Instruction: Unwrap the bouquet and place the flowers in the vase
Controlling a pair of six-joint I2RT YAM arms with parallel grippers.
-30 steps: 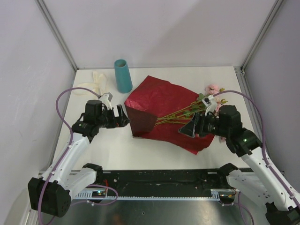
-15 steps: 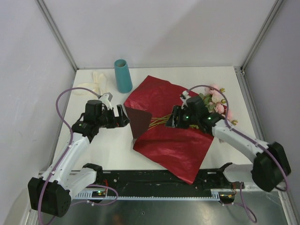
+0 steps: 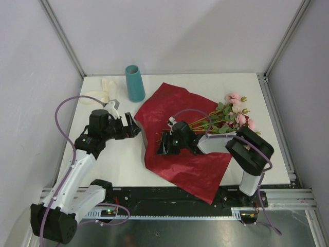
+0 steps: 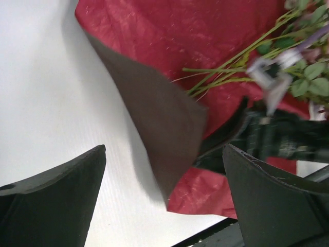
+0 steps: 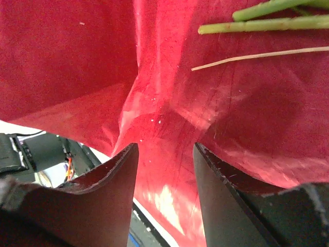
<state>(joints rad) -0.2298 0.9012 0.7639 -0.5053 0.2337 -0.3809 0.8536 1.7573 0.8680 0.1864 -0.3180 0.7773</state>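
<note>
Spread wide and holding nothing, the left claw (image 3: 132, 127) hangs just off the left edge of the large dark red crinkly foil-like wrapping sheet (image 3: 191, 163). It faces a corner flap (image 4: 163, 123) of the sheet that stands up and shows a dull brown underside. Beyond the sheet's far left corner stands the small teal-blue cylindrical vase (image 3: 135, 82), upright and apart from it. Low over the sheet's left half sits the right claw (image 3: 162, 143), fingers partly spread with a raised crease of foil between them; no pinch shows. On the sheet's right half lie the long thin green-stemmed roses (image 3: 204, 123), cut ends toward its middle, pink and cream blooms (image 3: 236, 109) spilling past its right edge. The sheet looks light, thin and springy, likely to hold creases and slide, so an edge or standing fold is the place to nip. The stems look slender and easily bent, best taken bunched at mid-stem, clear of the soft blooms.
</note>
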